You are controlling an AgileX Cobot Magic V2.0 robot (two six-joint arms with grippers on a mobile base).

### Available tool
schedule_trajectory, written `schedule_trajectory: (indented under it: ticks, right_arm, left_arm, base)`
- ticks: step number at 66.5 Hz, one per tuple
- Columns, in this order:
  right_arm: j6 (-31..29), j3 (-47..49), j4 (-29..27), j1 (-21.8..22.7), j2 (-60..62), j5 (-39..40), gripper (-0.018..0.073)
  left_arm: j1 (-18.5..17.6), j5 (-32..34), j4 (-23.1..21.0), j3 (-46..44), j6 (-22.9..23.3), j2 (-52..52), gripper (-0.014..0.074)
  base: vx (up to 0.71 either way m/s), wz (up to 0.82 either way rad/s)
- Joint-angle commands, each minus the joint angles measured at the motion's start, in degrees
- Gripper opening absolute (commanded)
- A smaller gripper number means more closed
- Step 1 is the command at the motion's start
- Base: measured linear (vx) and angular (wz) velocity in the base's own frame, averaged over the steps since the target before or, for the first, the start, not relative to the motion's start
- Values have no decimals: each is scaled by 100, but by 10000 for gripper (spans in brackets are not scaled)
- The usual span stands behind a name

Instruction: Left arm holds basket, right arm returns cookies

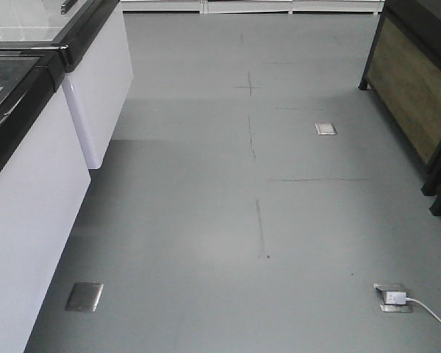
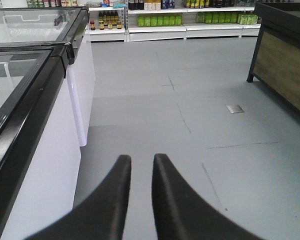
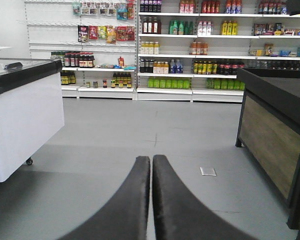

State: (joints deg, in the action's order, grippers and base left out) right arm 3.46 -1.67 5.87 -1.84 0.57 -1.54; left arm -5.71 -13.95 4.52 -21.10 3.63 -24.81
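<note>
Left gripper [image 2: 141, 167]: jaws narrowly parted, empty. Right gripper [image 3: 151, 165]: jaws all but closed, empty. Both point level along the aisle floor [image 1: 264, 220], probably a travel pose. Basket and cookies appear in no view. Stocked shelves [image 3: 190, 50] stand ahead.

We are in a supermarket aisle, where white shelving [image 3: 190, 91] across the upper half of the right wrist view carries rows of bottles [image 3: 162, 26], green containers [image 3: 167, 83] and hanging packets [image 3: 97, 33]. At the left of the frame we see white chest freezers [image 1: 95, 95] with black-rimmed glass lids [image 2: 30, 25]. At the right stands a black display counter [image 3: 270, 130] with wood panelling, on a bare grey floor [image 1: 206, 220].
</note>
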Motion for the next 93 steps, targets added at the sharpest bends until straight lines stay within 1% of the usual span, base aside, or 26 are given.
schedule_trajectory:
  ticks: [1,17,24,30,41,51,54,56,63,69,70,76,80,85,91,93]
  right_arm:
    - [-24,-14,13,9,73,432,-8]
    - [-24,-14,13,9,73,432,-8]
    - [-24,-14,13,9,73,432,-8]
    - [-24,-14,13,9,73,432,-8]
    - [-24,-14,13,9,73,432,-8]
    - [-24,-14,13,9,73,432,-8]
    - [-24,-14,13,9,73,432,-8]
    - [-24,-14,13,9,73,432,-8]
    - [-24,-14,13,9,73,432,-8]
    - [-24,-14,13,9,73,432,-8]
    - [-24,-14,13,9,73,432,-8]
    - [-24,-14,13,9,73,432,-8]
    - [-24,-14,13,9,73,432,-8]
    - [-24,-14,13,9,73,432,-8]
    - [-24,-14,13,9,73,432,-8]
    - [-24,-14,13,9,73,432,-8]
  left_arm:
    - [-19,479,1,-180,72,-52,199]
    - [-19,484,1,-180,7,-52,400]
    - [-19,544,6,-180,-19,-52,466]
    - [-19,533,6,-180,-32,-52,492]
    - [-19,507,-3,-180,32,-52,493]
    - [-19,213,2,-185,500,-52,491]
    - [-19,149,2,-204,712,-66,487]
    - [-19,101,2,-250,905,-100,484]
    - [-14,-292,93,-656,1825,-452,464]
    - [-14,-662,381,-1188,2544,-1005,442]
    - [-14,-753,467,-1280,2724,-1103,439]
    - [-14,-1082,763,-1943,3399,-1748,428]
    - [12,-1264,891,-2454,3717,-2191,428]
    - [176,-1604,887,-3124,3895,-2660,428]
    - [539,-2277,746,-3903,3908,-3151,428]
    - [724,-2470,682,-4180,3886,-3295,428]
  base:
    - [0,0]
    - [0,0]
    - [0,0]
    - [0,0]
    - [0,0]
    - [0,0]
    - [0,0]
    - [0,0]
    - [0,0]
    - [0,0]
    - [0,0]
    - [0,0]
    - [0,0]
    - [0,0]
    - [0,0]
    - [0,0]
